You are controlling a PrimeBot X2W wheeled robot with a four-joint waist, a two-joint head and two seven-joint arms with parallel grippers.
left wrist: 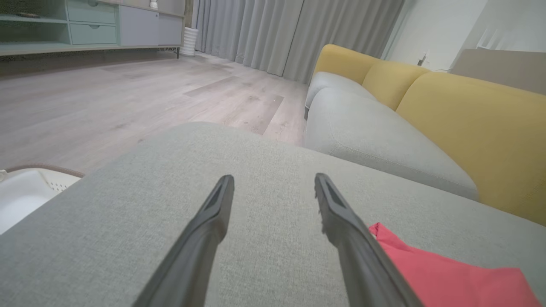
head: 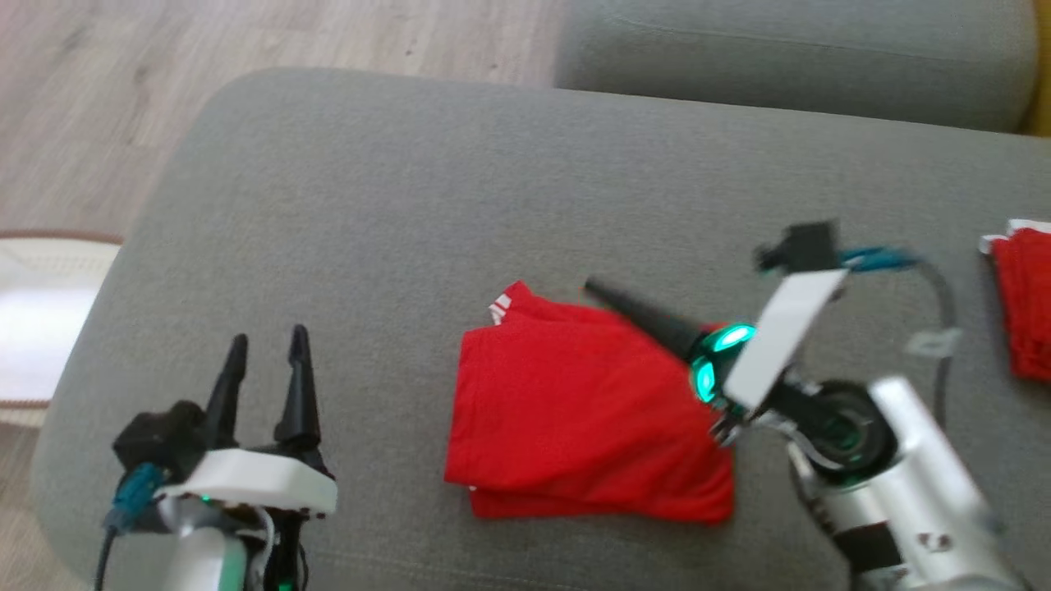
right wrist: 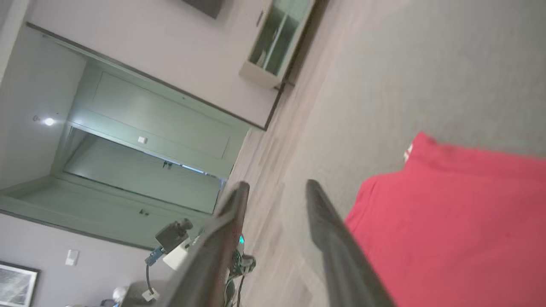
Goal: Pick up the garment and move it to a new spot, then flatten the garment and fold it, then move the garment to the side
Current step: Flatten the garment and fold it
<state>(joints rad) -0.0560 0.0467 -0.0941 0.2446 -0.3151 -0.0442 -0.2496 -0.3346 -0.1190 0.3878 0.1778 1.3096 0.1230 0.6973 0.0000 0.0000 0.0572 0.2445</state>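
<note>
Garment (head: 566,410): one red piece, folded to a rough rectangle, lying mid-cushion on the grey sofa seat (head: 369,205).
Two grippers in frame. The left gripper (head: 269,335) hovers off the garment's left side, well apart from it, fingers spread wide and empty. The right gripper (right wrist: 278,184) sits over the garment's upper right edge, fingers parted with nothing between them; contact with the cloth is unclear. A second red garment (head: 1025,304) lies at the far right. One white basket (head: 33,328) sits on the floor, left.
</note>
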